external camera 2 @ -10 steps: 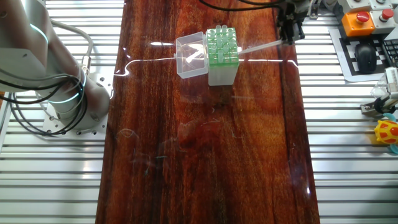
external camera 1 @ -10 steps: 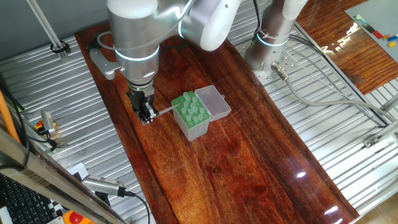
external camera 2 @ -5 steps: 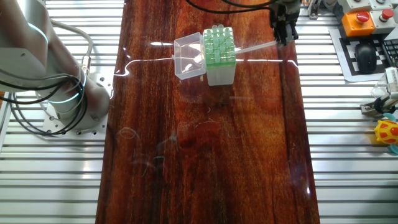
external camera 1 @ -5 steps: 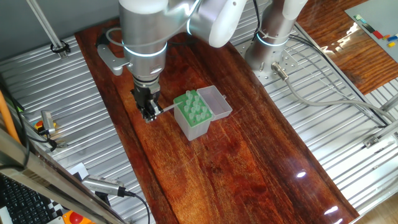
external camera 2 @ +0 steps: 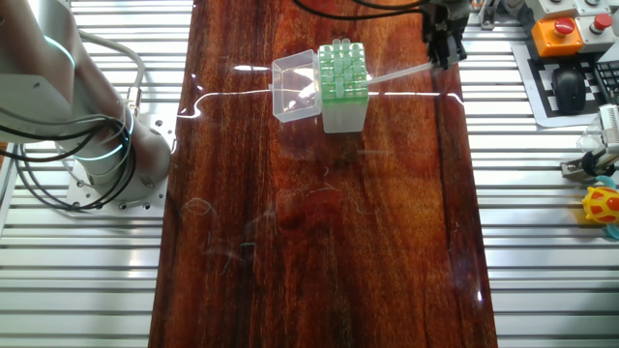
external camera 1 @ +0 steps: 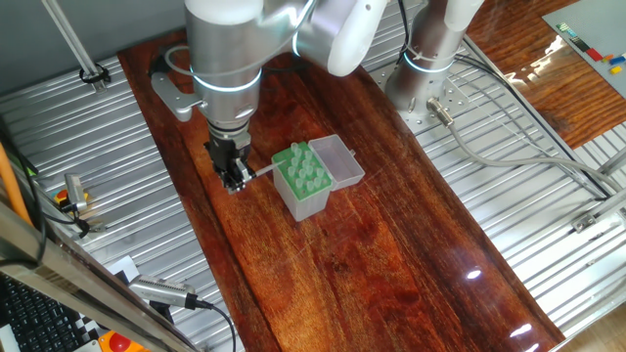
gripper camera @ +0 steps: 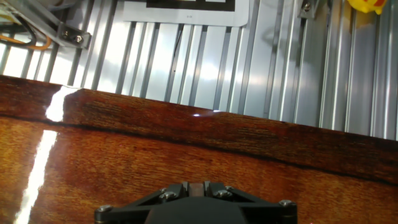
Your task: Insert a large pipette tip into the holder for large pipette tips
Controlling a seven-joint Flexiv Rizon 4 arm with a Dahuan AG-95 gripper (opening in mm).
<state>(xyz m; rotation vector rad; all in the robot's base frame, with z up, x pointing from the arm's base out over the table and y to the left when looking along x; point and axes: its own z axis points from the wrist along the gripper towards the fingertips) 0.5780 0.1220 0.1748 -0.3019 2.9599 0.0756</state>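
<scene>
The large pipette tip [external camera 1: 262, 172] [external camera 2: 401, 72] lies nearly level, held by its wide end. My gripper [external camera 1: 233, 176] [external camera 2: 443, 56] is shut on it above the wooden table. The tip's narrow end points at the holder for large pipette tips [external camera 1: 303, 181] [external camera 2: 341, 70] and reaches its side by the green perforated top. The holder's clear lid [external camera 1: 337, 161] [external camera 2: 295, 89] hangs open on the side away from the gripper. In the hand view only the gripper's dark base [gripper camera: 196, 205] shows. The tip and holder are out of that view.
The wooden table [external camera 1: 372, 244] rests on a ribbed metal bench. The arm's base [external camera 1: 430, 59] [external camera 2: 97, 145] stands beside the board. An orange stop button [external camera 2: 561, 34] and a yellow toy [external camera 2: 602, 208] lie off the board. The hand view shows the board's edge [gripper camera: 186, 118].
Over the last second the gripper and tip shifted a little toward the holder, and the holder and lid shifted slightly. Almost nothing moved in the last half second.
</scene>
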